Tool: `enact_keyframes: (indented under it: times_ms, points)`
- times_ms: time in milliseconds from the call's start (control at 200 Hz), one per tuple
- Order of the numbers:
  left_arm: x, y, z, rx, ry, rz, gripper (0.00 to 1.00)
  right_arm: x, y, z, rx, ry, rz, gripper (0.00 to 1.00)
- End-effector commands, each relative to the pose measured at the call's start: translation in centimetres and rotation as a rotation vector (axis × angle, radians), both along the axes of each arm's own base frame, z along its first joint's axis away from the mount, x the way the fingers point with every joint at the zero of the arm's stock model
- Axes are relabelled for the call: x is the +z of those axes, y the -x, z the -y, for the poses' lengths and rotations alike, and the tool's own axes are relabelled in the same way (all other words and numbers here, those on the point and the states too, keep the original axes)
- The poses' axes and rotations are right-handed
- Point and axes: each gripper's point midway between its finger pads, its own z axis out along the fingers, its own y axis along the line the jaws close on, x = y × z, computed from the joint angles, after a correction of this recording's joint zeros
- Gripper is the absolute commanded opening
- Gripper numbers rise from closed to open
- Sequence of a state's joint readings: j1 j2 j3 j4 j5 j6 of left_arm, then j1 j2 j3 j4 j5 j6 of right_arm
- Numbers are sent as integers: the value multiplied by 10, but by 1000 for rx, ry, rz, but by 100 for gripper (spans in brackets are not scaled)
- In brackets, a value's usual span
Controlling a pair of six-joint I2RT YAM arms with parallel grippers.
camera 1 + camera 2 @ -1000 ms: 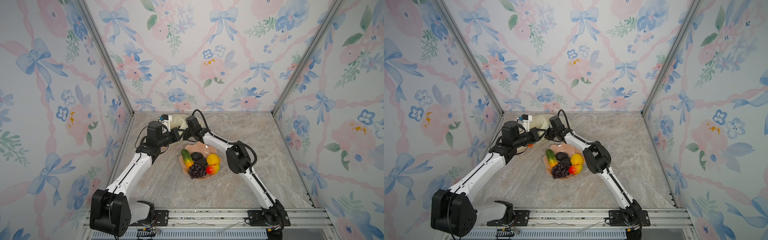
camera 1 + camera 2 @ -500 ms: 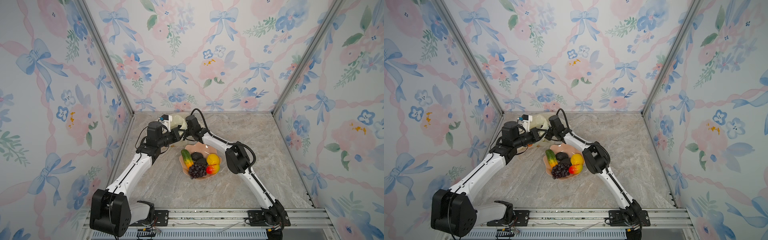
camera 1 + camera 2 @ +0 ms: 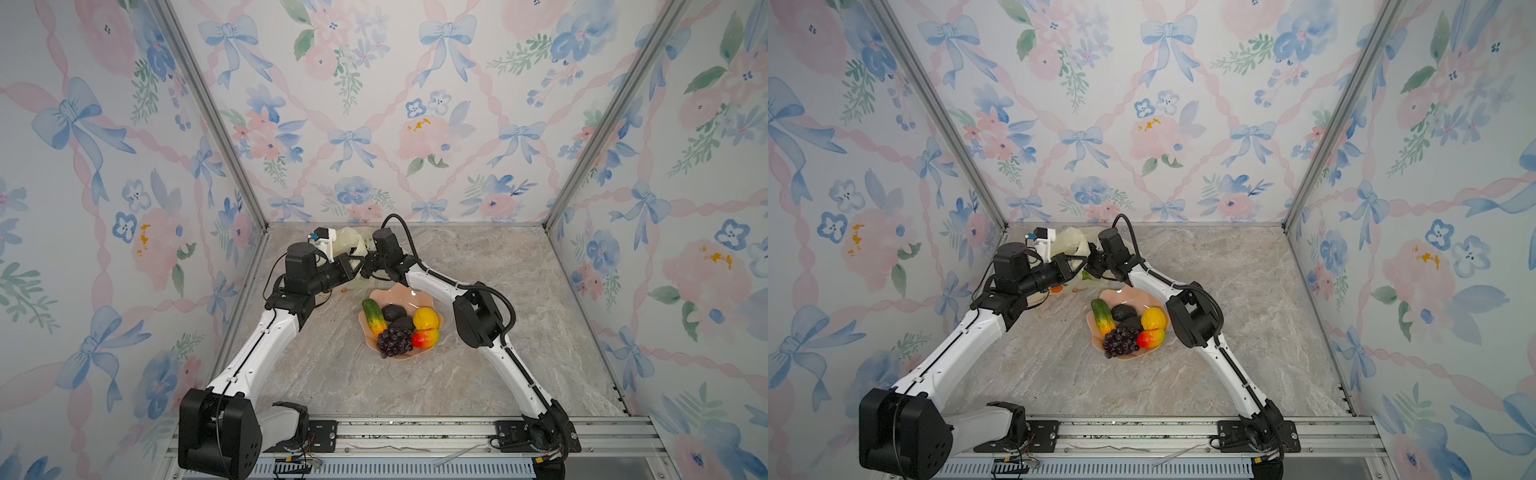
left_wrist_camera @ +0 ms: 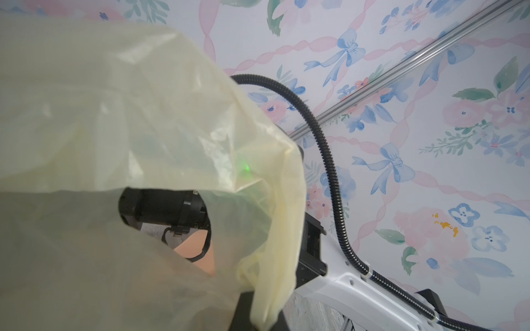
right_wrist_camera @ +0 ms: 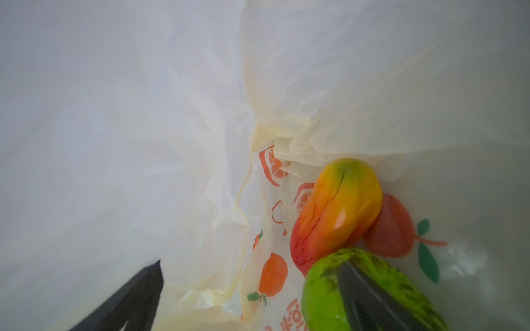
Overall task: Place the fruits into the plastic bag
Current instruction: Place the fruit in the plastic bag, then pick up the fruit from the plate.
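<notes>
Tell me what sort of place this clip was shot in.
Probably a staged robot data-collection booth, not a home: bow-print wallpaper panels framed by aluminium posts, a marble-look tabletop, and robot arms mounted on a metal rail.

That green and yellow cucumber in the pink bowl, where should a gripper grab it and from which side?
Take the cucumber across its middle, probably from straight above. It lies flat along the rim of the bowl, so its narrow width suits the jaws: one finger on the rim side, one beside the avocado, which sits close.
</notes>
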State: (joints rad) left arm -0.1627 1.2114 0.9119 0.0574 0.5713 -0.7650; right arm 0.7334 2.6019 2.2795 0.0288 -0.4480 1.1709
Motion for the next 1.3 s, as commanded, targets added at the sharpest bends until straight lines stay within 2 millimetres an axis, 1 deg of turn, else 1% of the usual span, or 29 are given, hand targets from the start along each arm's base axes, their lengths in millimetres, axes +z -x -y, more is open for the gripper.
enact_keyframes:
  times_ms: [0, 110, 170, 260, 440, 520, 545, 565, 650, 710, 840, 900, 1015, 1095, 1170, 1290]
  points:
    - [9, 2, -7, 7, 14, 17, 0, 40, 5, 19, 6, 69, 59, 98]
    - [4, 0, -14, 33, 6, 1, 0, 36, 8, 37, -13, 144, 51, 99]
    - [0, -1, -16, 42, 4, -7, 0, 40, 9, 45, -21, 164, 61, 100]
    - [-4, -3, -19, 52, 1, -14, 0, 44, 13, 54, -26, 201, 79, 100]
    - [-9, -4, -25, 73, -3, -23, 0, 43, 26, 74, -13, 306, 82, 100]
    - [-11, -3, -26, 75, -4, -31, 0, 41, 33, 87, -12, 345, 79, 100]
    - [-12, -4, -26, 76, -4, -35, 0, 45, 35, 91, -13, 351, 83, 100]
    - [-13, -4, -26, 76, -5, -35, 0, 43, 37, 95, -14, 361, 79, 100]
    - [-16, -4, -27, 82, -9, -43, 0, 47, 45, 112, -15, 387, 79, 100]
    - [-17, -5, -28, 86, -10, -44, 0, 49, 52, 123, -10, 403, 79, 100]
    - [-20, -5, -29, 90, -14, -47, 0, 59, 70, 141, 17, 447, 105, 100]
    - [-20, -4, -29, 92, -16, -46, 0, 69, 78, 150, 31, 474, 131, 100]
    - [-22, -2, -31, 96, -18, -47, 0, 81, 96, 168, 68, 547, 172, 99]
    - [-23, -1, -31, 96, -18, -46, 0, 86, 110, 183, 117, 645, 218, 98]
    - [-23, 0, -31, 94, -17, -45, 0, 86, 121, 200, 153, 738, 227, 98]
    - [-23, 1, -31, 91, -15, -38, 0, 77, 143, 226, 212, 893, 212, 97]
